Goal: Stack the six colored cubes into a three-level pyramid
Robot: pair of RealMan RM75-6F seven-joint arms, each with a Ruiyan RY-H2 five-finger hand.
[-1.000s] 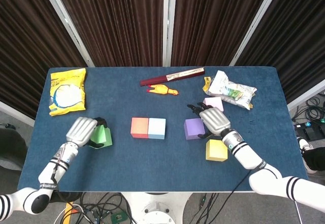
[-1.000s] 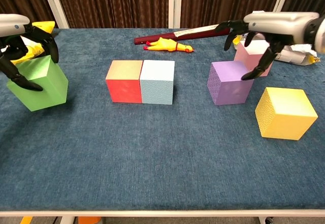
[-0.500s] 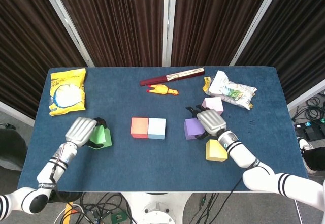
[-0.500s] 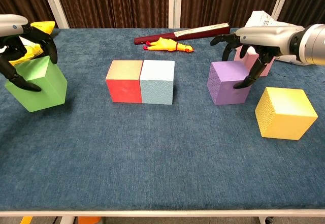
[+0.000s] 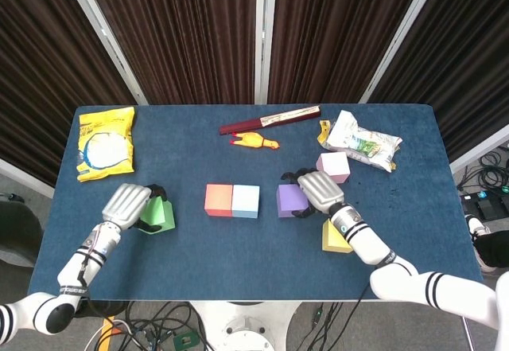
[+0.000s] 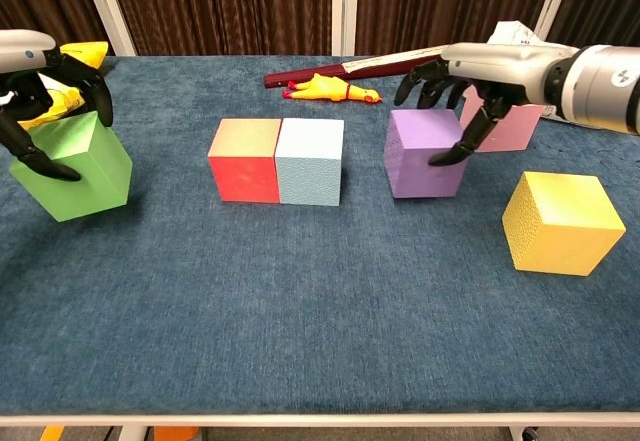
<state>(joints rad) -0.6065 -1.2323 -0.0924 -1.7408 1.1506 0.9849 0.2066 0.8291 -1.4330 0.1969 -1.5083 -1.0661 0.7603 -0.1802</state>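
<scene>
Purple cube [image 6: 423, 153] – gripped, seemingly, by right hand [image 6: 470, 71] – has slid toward blue cube [image 6: 309, 161].

No legible text anywhere.

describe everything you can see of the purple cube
The purple cube is a plain, matte block with a finely textured surface and slightly rounded edges. It sits upright and flat on the blue table cloth, right of the light blue cube with a gap between them. The right hand reaches over its top, fingertips on its near face and far edge. The pink cube stands behind it to the right, the yellow cube nearer the camera.
</scene>
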